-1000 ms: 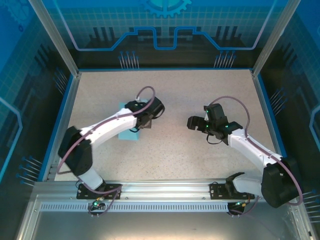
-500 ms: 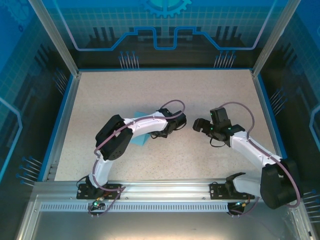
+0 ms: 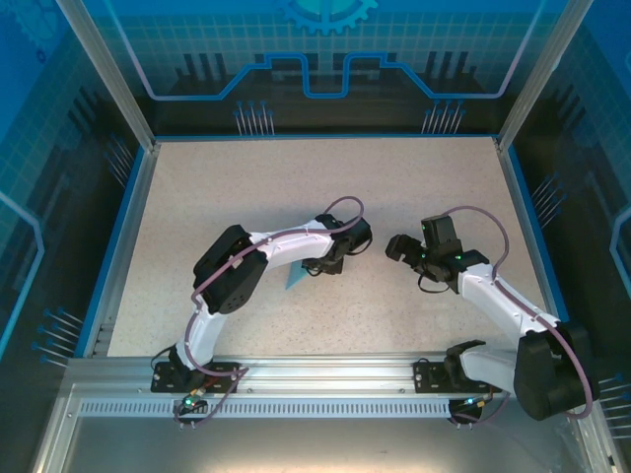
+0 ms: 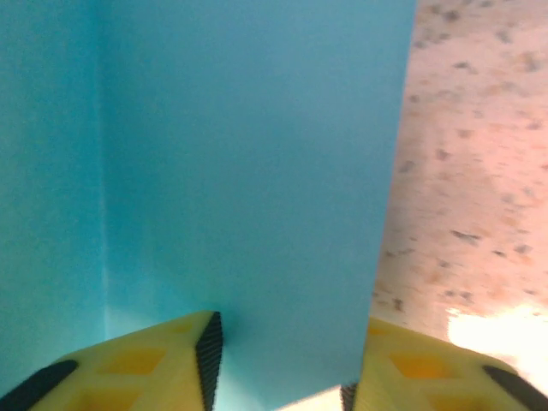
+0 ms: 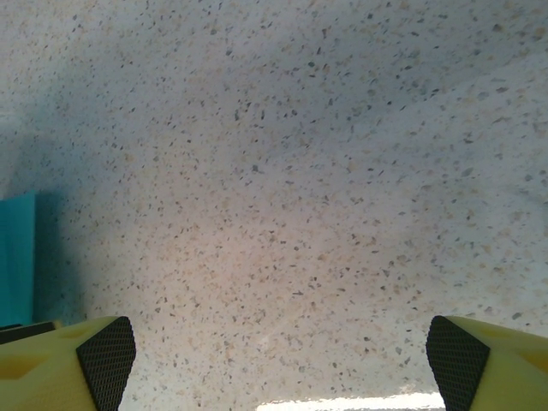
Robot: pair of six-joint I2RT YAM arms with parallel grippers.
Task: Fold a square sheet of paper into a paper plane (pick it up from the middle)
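Swung inward from the left side of the worktop, the left arm now lies folded with its elbow low and forearm reaching toward the centre. The thin light-blue square sheet of paper (image 3: 295, 279) has come along with it, and less of it shows than a second ago.

From above, the sheet is a small cyan wedge peeking out beneath the white forearm, lying on the beige speckled stone-look worktop (image 3: 246, 187). The left claw (image 3: 329, 262) points down just beside it; the right claw (image 3: 396, 246) hovers nearby, its arm bent back to the base.

At the left wrist, the paper is smooth and matte, with one faint straight crease down its left part and a clean straight right edge. The left claw (image 4: 278, 370) has yellow fingers with ribbed black pads — parted, paper lying between them, not pinched.

At the right wrist, the right claw (image 5: 278, 351) is spread wide over bare speckle — a cyan strip of the paper (image 5: 17, 257) shows at the left edge.
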